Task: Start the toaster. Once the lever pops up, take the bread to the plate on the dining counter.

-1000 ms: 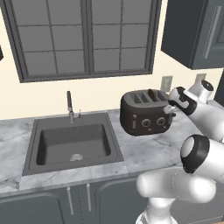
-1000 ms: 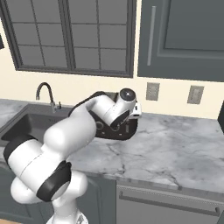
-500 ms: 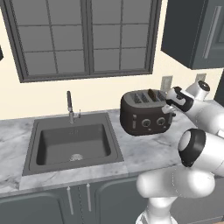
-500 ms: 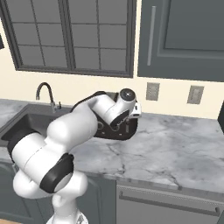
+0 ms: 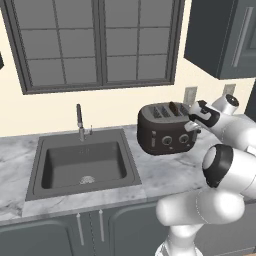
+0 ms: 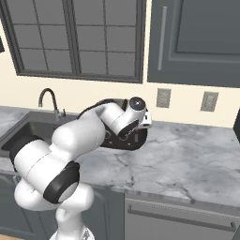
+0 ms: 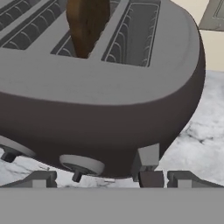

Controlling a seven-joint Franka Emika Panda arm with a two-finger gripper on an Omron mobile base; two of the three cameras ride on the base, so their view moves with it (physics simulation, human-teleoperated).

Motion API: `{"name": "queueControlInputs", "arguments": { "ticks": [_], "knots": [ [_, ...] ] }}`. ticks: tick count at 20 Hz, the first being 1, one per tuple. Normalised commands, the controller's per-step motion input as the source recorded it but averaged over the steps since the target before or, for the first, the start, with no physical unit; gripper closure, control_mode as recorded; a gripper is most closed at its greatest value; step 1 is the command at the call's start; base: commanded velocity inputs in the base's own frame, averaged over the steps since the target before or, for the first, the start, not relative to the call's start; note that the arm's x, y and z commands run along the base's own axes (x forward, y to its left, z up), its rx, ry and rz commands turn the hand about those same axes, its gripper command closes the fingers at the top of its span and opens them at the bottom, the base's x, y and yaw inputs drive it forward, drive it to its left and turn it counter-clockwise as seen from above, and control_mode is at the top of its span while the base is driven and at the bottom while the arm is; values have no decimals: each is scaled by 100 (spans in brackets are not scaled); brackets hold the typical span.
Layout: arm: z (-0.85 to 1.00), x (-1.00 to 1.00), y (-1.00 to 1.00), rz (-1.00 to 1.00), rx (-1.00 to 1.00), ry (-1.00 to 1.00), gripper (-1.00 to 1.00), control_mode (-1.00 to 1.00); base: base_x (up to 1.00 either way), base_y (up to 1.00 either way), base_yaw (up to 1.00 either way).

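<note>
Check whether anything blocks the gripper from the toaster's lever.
Nothing visible does. In the hand view the open gripper sits right at the toaster, with the pale lever just above its fingertips and no object between. The bread stands in a top slot, well clear of that path.

Dark-framed window (image 5: 95, 42) above sink (image 5: 85, 165), marble worktop (image 6: 187, 168).

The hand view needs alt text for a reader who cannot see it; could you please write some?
A dark toaster seen close up, with a brown slice of bread standing in one of its top slots. Its pale lever sits just above the open gripper, over a marble counter.
</note>
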Motion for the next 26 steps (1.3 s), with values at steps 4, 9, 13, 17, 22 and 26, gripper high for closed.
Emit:
{"name": "queueControlInputs", "arguments": {
  "ticks": [4,9,13,17,22,26],
  "knots": [
    [-5,0,0,0,0,0,-100,-100,0,0,0],
    [-17,0,0,0,0,1,-100,-100,0,0,0],
    [-15,0,0,0,0,2,-100,-100,0,0,0],
    [-8,0,0,0,0,2,-100,-100,0,0,0],
    [-1,0,0,0,0,0,-100,-100,0,0,0],
    [-17,0,0,0,0,0,-100,-100,0,0,0]
  ]
}}
